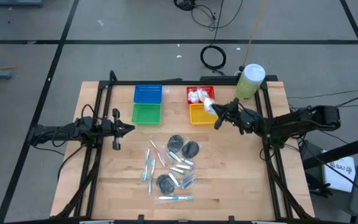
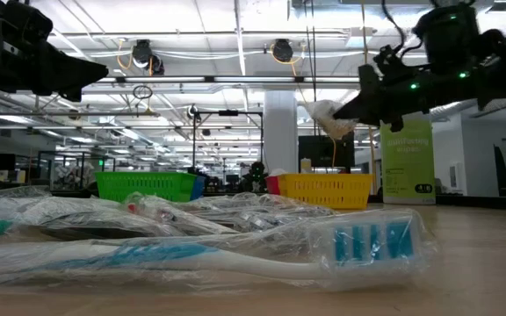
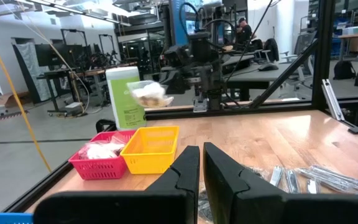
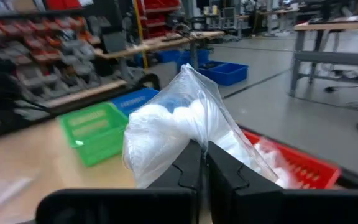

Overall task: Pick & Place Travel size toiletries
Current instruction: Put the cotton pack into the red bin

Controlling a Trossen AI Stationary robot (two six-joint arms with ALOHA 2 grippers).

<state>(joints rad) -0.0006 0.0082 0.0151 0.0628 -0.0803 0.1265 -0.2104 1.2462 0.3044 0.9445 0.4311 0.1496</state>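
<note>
My right gripper (image 1: 218, 116) is shut on a white puffy packet (image 1: 210, 107) and holds it in the air over the yellow basket (image 1: 197, 114), near the red basket (image 1: 201, 94), where more white packets lie. The other toiletries lie on the table's middle: toothbrushes in clear wrap (image 1: 148, 165), dark discs (image 1: 176, 142) and silver tubes (image 1: 180, 163). In the low view a blue toothbrush (image 2: 235, 254) lies closest to the camera. My left gripper (image 1: 122, 129) waits shut above the table's left part, next to the green basket (image 1: 146, 114). My right gripper pinches the packet's clear wrap (image 4: 191, 134) between its two fingers, at the end facing the arm. The fingers come from the table's right, about level. The packet (image 2: 328, 118) is lifted clear and juts out past the fingertips, above the yellow basket (image 2: 328, 189).
Blue (image 1: 148, 94) and green baskets, and red and yellow ones, stand in two separate pairs at the table's far middle. A tall pale-green canister (image 1: 250, 81) with a white lid stands at the far right corner. Black frame rails run along the table's left and right sides. Bare wood lies near the front edge.
</note>
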